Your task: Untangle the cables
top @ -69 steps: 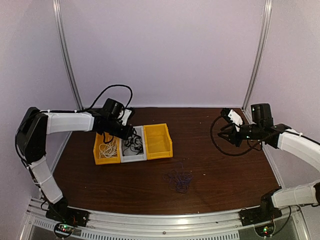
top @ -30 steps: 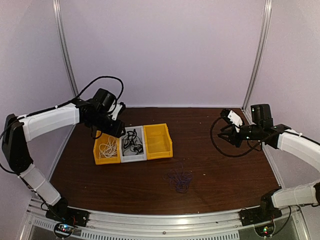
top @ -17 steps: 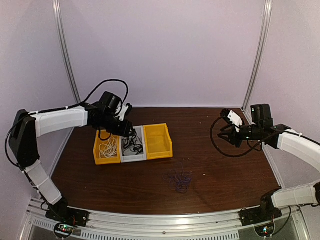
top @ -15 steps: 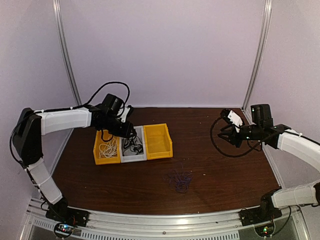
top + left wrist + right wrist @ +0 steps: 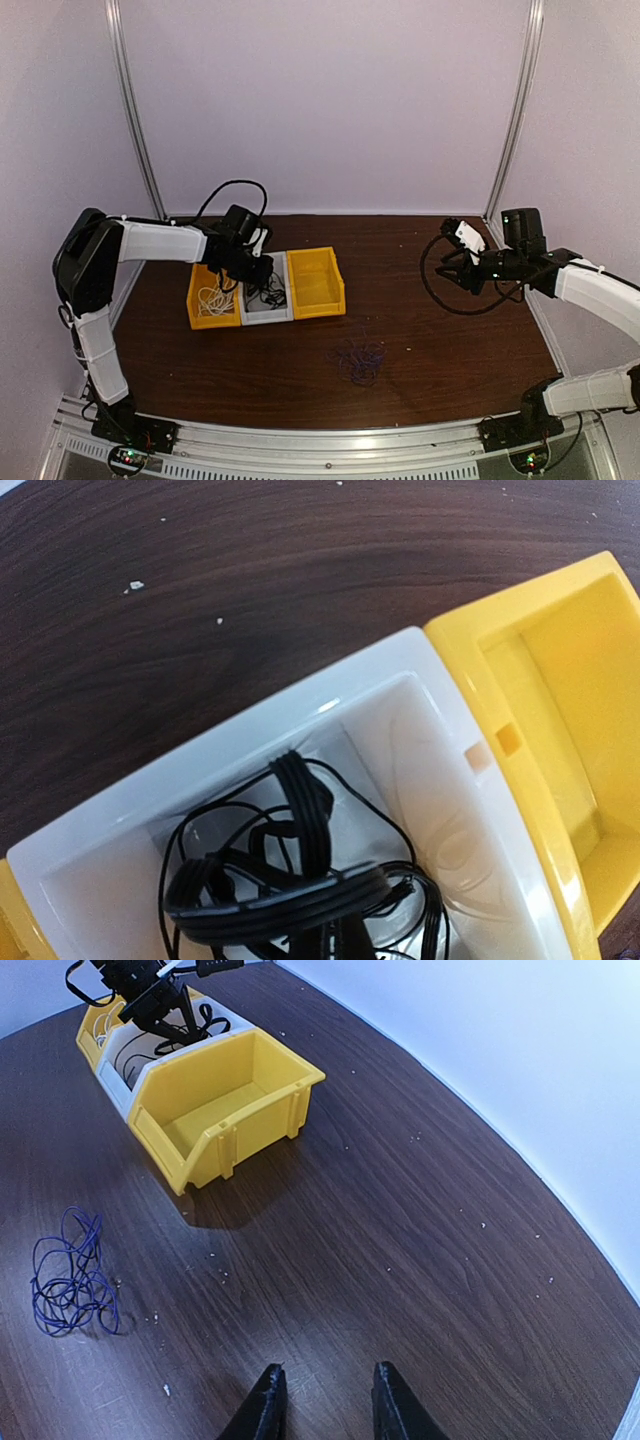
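Observation:
Black cables (image 5: 290, 880) lie in a loopy heap in the white middle bin (image 5: 420, 680), which also shows in the top view (image 5: 266, 310). My left gripper (image 5: 262, 274) reaches down into this bin. Its fingers show only as one dark shape at the bottom of the left wrist view, close together against a thick black bundle. A white cable (image 5: 212, 298) lies in the left yellow bin (image 5: 196, 318). A dark blue cable (image 5: 357, 360) lies loose on the table and shows in the right wrist view (image 5: 72, 1280). My right gripper (image 5: 325, 1400) is open and empty above bare table at the right (image 5: 452, 270).
An empty yellow bin (image 5: 316, 280) stands right of the white bin, also in the right wrist view (image 5: 215, 1110) and the left wrist view (image 5: 560, 730). The dark wooden table (image 5: 440, 350) has walls behind and at both sides.
My left arm rose above the bins, then came back down and a little right into the white bin. The right arm has not moved.

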You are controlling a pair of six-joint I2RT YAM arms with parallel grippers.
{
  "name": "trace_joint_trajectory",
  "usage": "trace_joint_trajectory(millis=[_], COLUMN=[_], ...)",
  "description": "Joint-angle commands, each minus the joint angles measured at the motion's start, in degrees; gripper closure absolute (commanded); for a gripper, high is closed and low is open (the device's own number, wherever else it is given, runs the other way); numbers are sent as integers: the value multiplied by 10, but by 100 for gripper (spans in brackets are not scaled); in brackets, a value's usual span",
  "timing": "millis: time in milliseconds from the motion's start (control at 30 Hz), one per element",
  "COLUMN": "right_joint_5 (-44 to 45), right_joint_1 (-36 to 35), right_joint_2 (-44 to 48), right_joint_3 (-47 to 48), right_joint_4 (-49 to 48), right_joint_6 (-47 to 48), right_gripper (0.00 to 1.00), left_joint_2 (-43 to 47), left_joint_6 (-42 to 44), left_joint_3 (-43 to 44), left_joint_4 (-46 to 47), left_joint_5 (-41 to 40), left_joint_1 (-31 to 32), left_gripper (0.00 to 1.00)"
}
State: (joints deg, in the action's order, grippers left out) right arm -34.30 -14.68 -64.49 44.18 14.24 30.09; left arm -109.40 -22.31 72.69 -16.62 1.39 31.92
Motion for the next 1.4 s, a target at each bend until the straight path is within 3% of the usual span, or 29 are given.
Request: trace_joint_trajectory(millis=[0,433,533,700,867,1100,1200,1267,1300,1367], right_joint_5=[8,-2,-6,-9,-25,-18,-16,-4,4,11], right_joint_1=[6,6,5,5,4,-30,-63,-94,-109,-135], right_joint_2=[3,-2,-1,3,0,-35,-52,-68,-77,-95], right_joint_3=[-8,-7,-5,4,44,119,129,132,134,137], right_joint_4=[-7,-5,-2,13,52,138,163,174,177,183], right_joint_6=[2,1,2,5,11,45,57,63,65,68], right_gripper=[70,70,69,67,66,64,64,63,63,63], left_joint_2=[12,26,26,84,128,203,280,336,361,412], left_joint_6=[5,1,6,29,51,100,98,81,69,60], left_joint_3=[-13,-40,-28,-19,20,1,-52,-107,-132,-190], left_joint_4=[46,20,-7,-28,-111,-193,-122,-44,-8,73], left_joint_5=[15,54,43,27,14,-5,-5,-56,-90,-155], left_joint_1=[-1,3,3,4,4,4,5,5,5,3], left_gripper=[100,100,79,58,48,45,45,44,38,13])
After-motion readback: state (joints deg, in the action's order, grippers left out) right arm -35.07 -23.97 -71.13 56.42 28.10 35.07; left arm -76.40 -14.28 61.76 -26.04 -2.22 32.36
